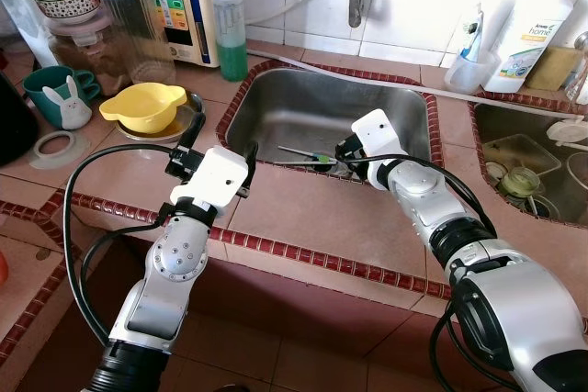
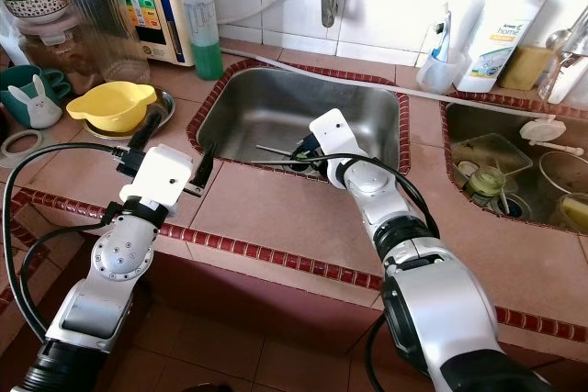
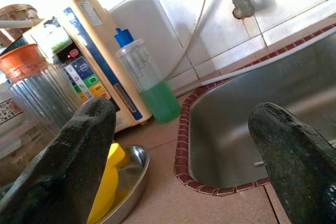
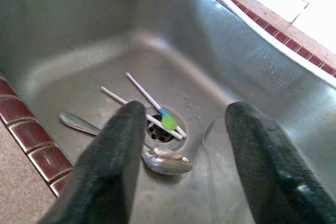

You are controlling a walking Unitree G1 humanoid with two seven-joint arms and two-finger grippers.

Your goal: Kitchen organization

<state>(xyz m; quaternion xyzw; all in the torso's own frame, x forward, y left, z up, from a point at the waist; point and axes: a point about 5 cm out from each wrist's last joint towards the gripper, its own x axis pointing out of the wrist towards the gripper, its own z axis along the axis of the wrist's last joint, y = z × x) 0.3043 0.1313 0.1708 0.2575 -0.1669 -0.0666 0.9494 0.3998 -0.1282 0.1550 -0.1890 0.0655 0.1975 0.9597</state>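
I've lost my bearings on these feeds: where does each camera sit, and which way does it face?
Left and right eye views: head-mounted, looking forward and down at the tiled counter and stainless steel sink; both silver arms show.
Left wrist view: behind the open left claw, facing the clear bottle of green liquid.
Right wrist view: behind the open right claw, facing the metal spoon at the sink drain.
All share the sink.

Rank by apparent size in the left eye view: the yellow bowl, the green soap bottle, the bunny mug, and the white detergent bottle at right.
1. White detergent bottle
2. Green soap bottle and yellow bowl: too alike to separate, one tall, one wide
3. Bunny mug, partly hidden
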